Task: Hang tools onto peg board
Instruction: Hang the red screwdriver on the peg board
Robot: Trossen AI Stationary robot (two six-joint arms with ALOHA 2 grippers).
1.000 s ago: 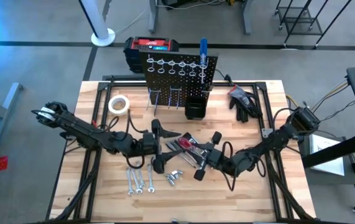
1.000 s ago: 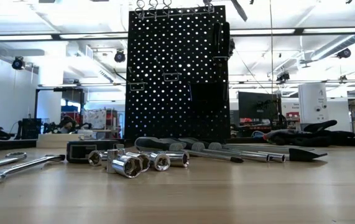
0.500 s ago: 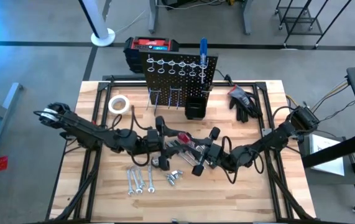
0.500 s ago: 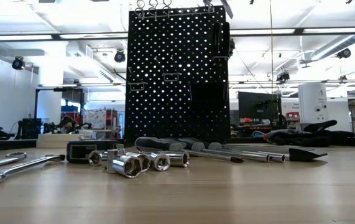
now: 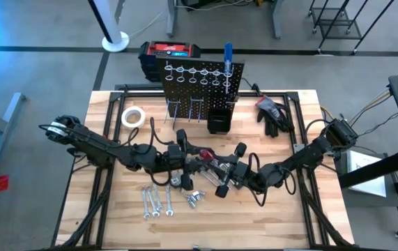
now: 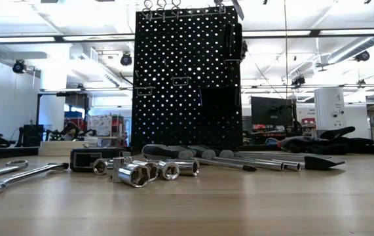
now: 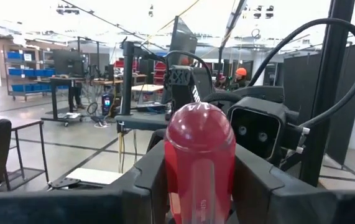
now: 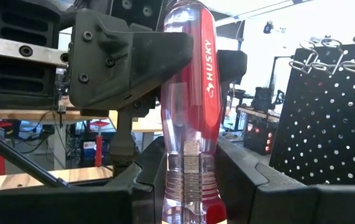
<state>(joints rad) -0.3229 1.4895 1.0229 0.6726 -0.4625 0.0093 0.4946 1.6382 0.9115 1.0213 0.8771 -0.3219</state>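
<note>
A red-handled screwdriver (image 5: 203, 151) stands about upright, butt end up, high over the middle of the table. My left gripper (image 5: 188, 159) and my right gripper (image 5: 219, 169) meet at it from either side, both shut on its handle. The black peg board (image 5: 200, 78) stands upright at the table's far edge, with a blue-handled screwdriver (image 5: 228, 56) in one of its rings. More tools lie on the table: silver wrenches (image 5: 155, 202), sockets (image 6: 137, 172) and a pile of pliers and drivers (image 5: 211, 164). My left gripper pinches the handle's upper red part (image 7: 199, 180), just below the domed butt end, between its two fingers (image 7: 146, 186). The fingers come about level from the table's left and lie across the handle. The screwdriver is clear of the table. My right gripper pinches the handle's lower clear part (image 8: 188, 186), below the red grip, between its two fingers (image 8: 239, 180). They come about level from the table's right, across the handle. The handle rises above them, upright.
A white tape roll (image 5: 134, 116) lies at the far left, black gloves (image 5: 272, 111) at the far right. A black bin (image 5: 218, 120) hangs on the board. A black-and-red case (image 5: 171, 52) stands on the floor behind the board.
My left gripper has moved a little toward the table's right, up to the screwdriver that my right gripper holds. Its fingers, wide open a second ago, have closed in on the red handle. The screwdriver has stayed where it was.
</note>
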